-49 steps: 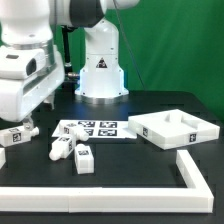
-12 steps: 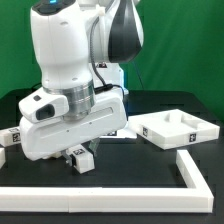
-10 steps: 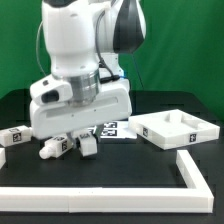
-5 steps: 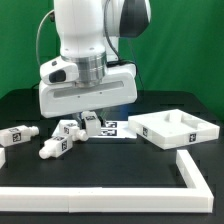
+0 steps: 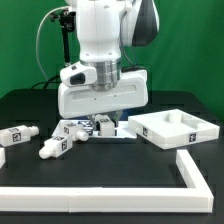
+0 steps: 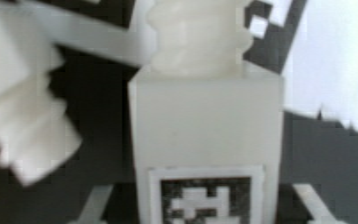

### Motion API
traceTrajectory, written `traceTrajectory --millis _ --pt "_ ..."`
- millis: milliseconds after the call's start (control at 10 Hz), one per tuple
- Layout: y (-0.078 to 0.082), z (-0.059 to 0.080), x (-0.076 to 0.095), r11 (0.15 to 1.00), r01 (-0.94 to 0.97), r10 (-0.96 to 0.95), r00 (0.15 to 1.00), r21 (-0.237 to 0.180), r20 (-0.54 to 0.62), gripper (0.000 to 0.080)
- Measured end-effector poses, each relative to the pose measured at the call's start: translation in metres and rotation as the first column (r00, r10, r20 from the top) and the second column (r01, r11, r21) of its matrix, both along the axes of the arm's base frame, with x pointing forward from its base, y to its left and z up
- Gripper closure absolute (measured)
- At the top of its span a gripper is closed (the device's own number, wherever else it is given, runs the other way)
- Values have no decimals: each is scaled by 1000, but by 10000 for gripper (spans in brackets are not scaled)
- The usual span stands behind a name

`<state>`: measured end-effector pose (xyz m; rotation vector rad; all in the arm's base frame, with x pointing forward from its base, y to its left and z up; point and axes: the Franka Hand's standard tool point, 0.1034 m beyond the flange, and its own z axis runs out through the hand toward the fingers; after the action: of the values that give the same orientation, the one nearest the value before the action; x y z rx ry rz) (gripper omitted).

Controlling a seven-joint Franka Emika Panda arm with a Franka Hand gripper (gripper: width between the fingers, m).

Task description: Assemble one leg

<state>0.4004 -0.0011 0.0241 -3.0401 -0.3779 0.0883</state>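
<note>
While the gripper (image 5: 103,124) hangs low over the middle of the tabletop (image 5: 120,165), well in from every edge, its jaws are clamped on the leg (image 6: 201,110), holding it over the marker board (image 5: 124,131), tag facing the wrist camera.

Robotics lab, clear from my end. Arm (image 5: 100,40) is mounted at the desk's (image 5: 110,170) far edge, w/ a cable (image 5: 46,50) hanging beside it and a green curtain (image 5: 190,50) as backdrop. Desk top is matte black, w/ a white rail (image 5: 195,172) along the near edge and round the near corner on the exterior view's right. Fiducial tags all over: marker board (image 5: 122,131) mid-desk, loose legs (image 5: 18,134) (image 5: 55,146) toward the desk edge on the exterior view's left, and the leg (image 6: 202,110) filling my wrist cam has one too. White panel (image 5: 178,127) sits toward the opposite edge.
</note>
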Motion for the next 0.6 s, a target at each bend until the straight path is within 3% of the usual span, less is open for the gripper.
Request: traceTrajectory --millis 200,600 --pt "2 -15 -11 1000 2 -2 1000 3 -8 515" --pt "4 -17 -11 1000 -5 5 1000 5 -8 515"
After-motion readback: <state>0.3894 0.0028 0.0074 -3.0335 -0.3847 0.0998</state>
